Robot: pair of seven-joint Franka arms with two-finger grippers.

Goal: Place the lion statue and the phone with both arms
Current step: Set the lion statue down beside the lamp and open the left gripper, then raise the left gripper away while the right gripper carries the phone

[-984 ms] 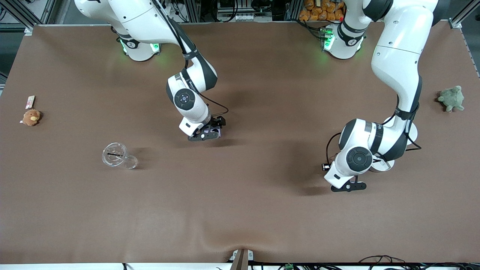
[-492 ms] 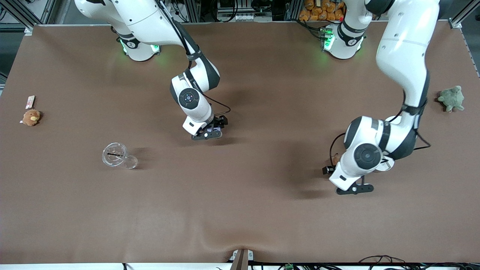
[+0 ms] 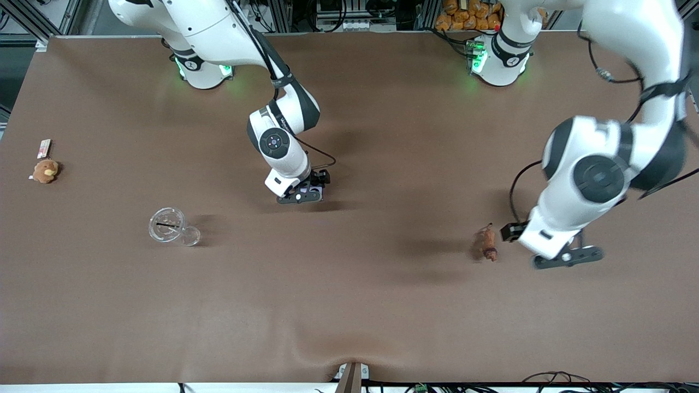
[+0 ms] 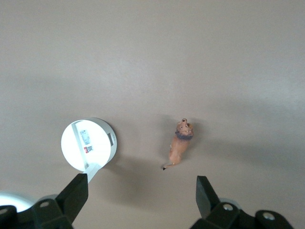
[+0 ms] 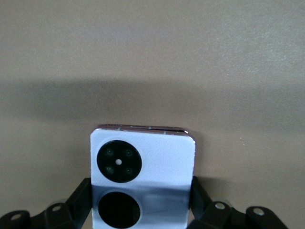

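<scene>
The lion statue [image 3: 486, 244] is a tiny reddish-brown figurine lying on the brown table toward the left arm's end. It also shows in the left wrist view [image 4: 181, 145]. My left gripper [image 3: 568, 256] is open and empty, up in the air beside the lion; its own view [image 4: 140, 191] shows the fingers wide apart with the lion clear of them. My right gripper [image 3: 299, 196] is low over the middle of the table, shut on the pale lavender phone [image 3: 311, 190]. The phone [image 5: 143, 157] stands between the fingers [image 5: 198, 191], its two black circles facing the camera.
A white round object [image 4: 88, 144] lies beside the lion. A clear stemmed glass sits nearer the front camera toward the right arm's end. A tan plush [image 3: 45, 171] and a small card [image 3: 43, 147] lie at that end's edge.
My left arm has risen and swung toward its own end of the table, uncovering the lion, which now lies free on the table. My right gripper has barely moved with the phone.
</scene>
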